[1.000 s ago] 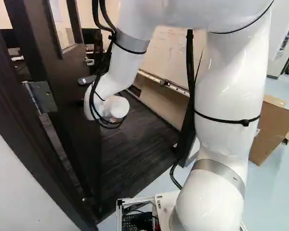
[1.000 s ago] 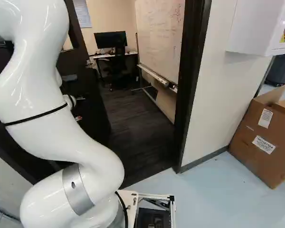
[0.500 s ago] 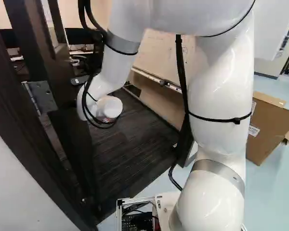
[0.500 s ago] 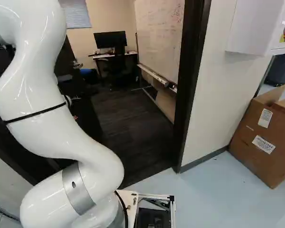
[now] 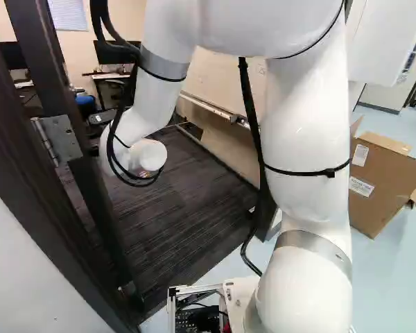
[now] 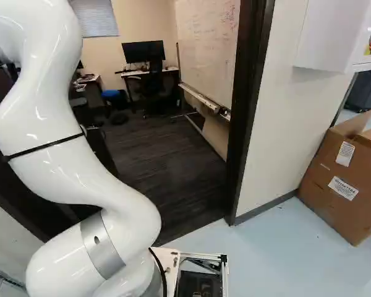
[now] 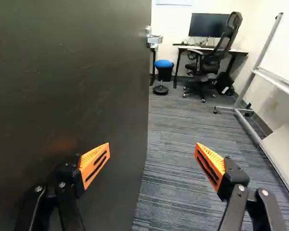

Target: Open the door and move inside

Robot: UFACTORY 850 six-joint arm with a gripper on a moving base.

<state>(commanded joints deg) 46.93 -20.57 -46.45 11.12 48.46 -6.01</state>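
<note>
The dark door point(image 5: 100, 201) stands swung inward into the room, its hinge point(image 5: 61, 137) at the left of the left base view. In the wrist view the door point(image 7: 67, 72) fills one side, with its metal handle point(image 7: 154, 40) at the far edge. My gripper point(image 7: 152, 147) is open with nothing between its fingers. One finger is in front of the door's face; whether they touch I cannot tell. The other finger is over the doorway's opening side. In the base views the arm's wrist point(image 5: 135, 152) hides the gripper.
A dark door frame point(image 6: 250, 105) bounds the opening on the right. Beyond lie carpet point(image 7: 178, 159), a wheeled whiteboard point(image 6: 207, 49), a desk point(image 7: 241, 51), an office chair point(image 7: 214, 60) and a blue stool point(image 7: 164, 64). A cardboard box point(image 6: 343, 179) stands outside, right of the frame.
The door has swung further into the room, uncovering more of the desks and floor. My arm has moved left along with it. The base has not visibly moved.
</note>
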